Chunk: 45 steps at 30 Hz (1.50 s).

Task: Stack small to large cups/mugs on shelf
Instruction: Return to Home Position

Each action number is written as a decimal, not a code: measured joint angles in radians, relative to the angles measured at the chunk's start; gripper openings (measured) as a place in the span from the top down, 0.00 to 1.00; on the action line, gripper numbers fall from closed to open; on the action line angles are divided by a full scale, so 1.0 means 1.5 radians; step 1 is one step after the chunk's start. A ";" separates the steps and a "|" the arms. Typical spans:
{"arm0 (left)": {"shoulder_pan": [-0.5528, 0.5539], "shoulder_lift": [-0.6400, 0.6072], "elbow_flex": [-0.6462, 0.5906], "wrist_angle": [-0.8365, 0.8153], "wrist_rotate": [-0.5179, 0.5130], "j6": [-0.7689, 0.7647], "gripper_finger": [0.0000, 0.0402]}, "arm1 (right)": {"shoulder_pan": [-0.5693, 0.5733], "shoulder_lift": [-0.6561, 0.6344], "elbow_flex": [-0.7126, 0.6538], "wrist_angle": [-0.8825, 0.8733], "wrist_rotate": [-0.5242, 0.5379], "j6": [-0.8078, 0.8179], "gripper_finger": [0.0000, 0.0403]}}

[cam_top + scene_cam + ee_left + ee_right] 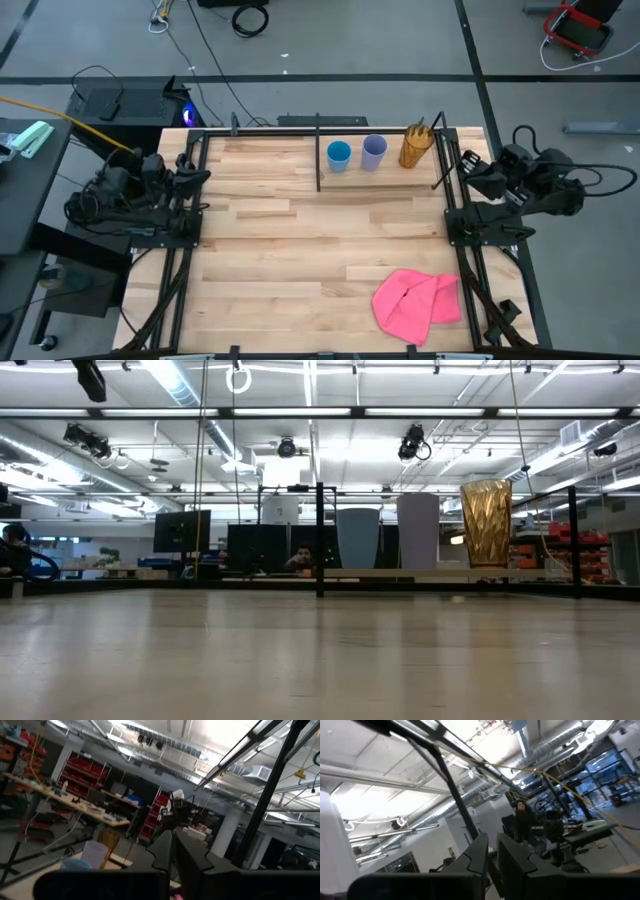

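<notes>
— Looking down, what is seen of the surface and room?
— A table (300,250) of pale jointed planks, with a crumpled pink cloth (415,300) laid near its right front corner; behind it, a strip-lit hall

— And the cups?
— They are stood upright in a row on the shelf (385,178): the short smooth blue cup (339,155), the taller lavender cup (373,151), then the ribbed translucent amber cup (415,147)

— The grippers?
— The left gripper (195,175) and right gripper (468,165) are kept at the table's side edges, fingers drawn together, nothing held
</notes>
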 joint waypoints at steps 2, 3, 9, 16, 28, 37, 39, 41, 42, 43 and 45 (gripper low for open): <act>0.000 -0.005 0.000 -0.020 0.000 -0.012 0.92 | 0.000 -0.014 0.000 -0.009 0.006 0.000 0.88; 0.000 -0.007 0.000 -0.028 0.000 -0.015 0.92 | 0.000 -0.020 0.000 -0.013 0.007 0.000 0.88; 0.000 -0.007 0.000 -0.093 0.000 -0.050 0.92 | 0.000 -0.045 0.000 -0.070 0.030 0.005 0.88; 0.000 -0.006 0.000 -0.141 0.000 -0.083 0.94 | 0.000 -0.049 -0.006 -0.107 0.049 0.018 0.88; 0.000 -0.005 -0.001 -0.279 0.000 -0.132 0.91 | 0.000 -0.049 -0.164 -0.087 0.047 0.042 0.88; 0.000 -0.005 -0.001 -0.351 -0.003 -0.165 0.93 | 0.000 -0.049 -0.225 -0.046 0.047 0.056 0.88; 0.000 -0.005 -0.001 -0.353 -0.009 -0.164 0.94 | 0.000 -0.048 -0.231 -0.047 0.047 0.058 0.88; 0.000 -0.005 -0.001 -0.361 -0.018 -0.167 0.94 | 0.000 -0.048 -0.237 -0.041 0.047 0.059 0.88; 0.000 -0.005 -0.001 -0.370 -0.020 -0.171 0.94 | 0.000 -0.049 -0.241 -0.040 0.047 0.059 0.88; 0.000 -0.005 -0.002 -0.374 -0.020 -0.174 0.93 | 0.000 -0.049 -0.245 -0.040 0.047 0.062 0.88; 0.000 -0.005 -0.018 -0.358 -0.020 -0.176 0.92 | 0.000 -0.048 -0.256 -0.037 0.047 0.074 0.88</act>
